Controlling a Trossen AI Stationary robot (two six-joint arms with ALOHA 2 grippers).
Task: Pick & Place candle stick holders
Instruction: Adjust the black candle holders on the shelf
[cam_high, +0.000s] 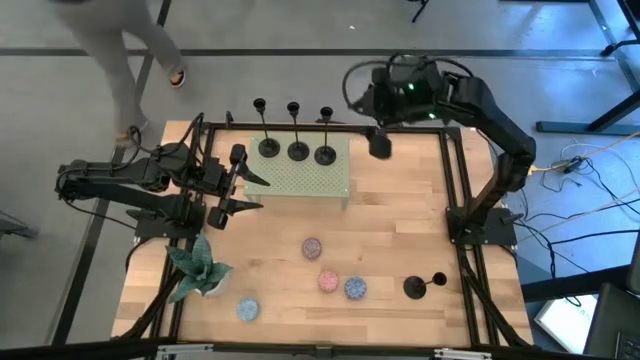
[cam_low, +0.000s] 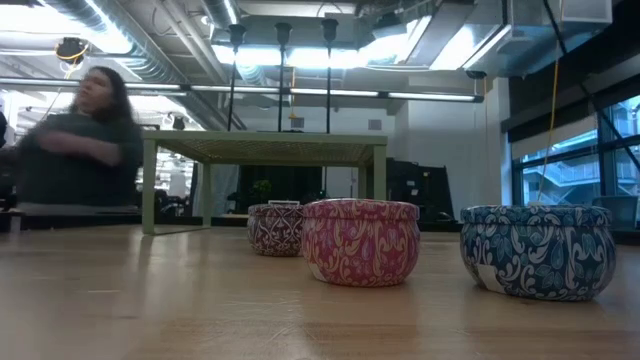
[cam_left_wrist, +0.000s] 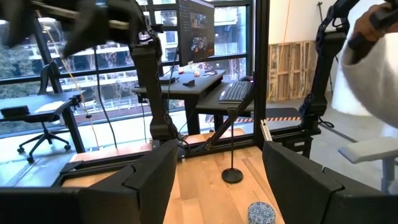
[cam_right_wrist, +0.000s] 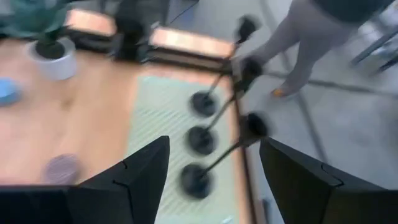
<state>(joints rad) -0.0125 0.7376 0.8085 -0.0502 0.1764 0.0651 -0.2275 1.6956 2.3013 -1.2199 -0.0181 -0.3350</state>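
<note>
Three black candle stick holders (cam_high: 298, 150) stand by their round bases in a row on a green perforated stand (cam_high: 310, 180) at the far middle of the table. They also show in the right wrist view (cam_right_wrist: 202, 140). A fourth holder (cam_high: 414, 287) stands on the table at the near right and shows in the left wrist view (cam_left_wrist: 232, 175). My left gripper (cam_high: 248, 193) is open and empty, just left of the stand; its fingers frame the left wrist view (cam_left_wrist: 217, 180). My right gripper (cam_high: 380, 143) is open and empty, above the stand's far right corner (cam_right_wrist: 211, 180).
Several small round candle tins (cam_high: 329, 281) lie at the near middle of the table, and they fill the low view (cam_low: 360, 240). A potted plant (cam_high: 200, 270) stands at the near left. A person (cam_high: 130, 60) walks past beyond the far left corner.
</note>
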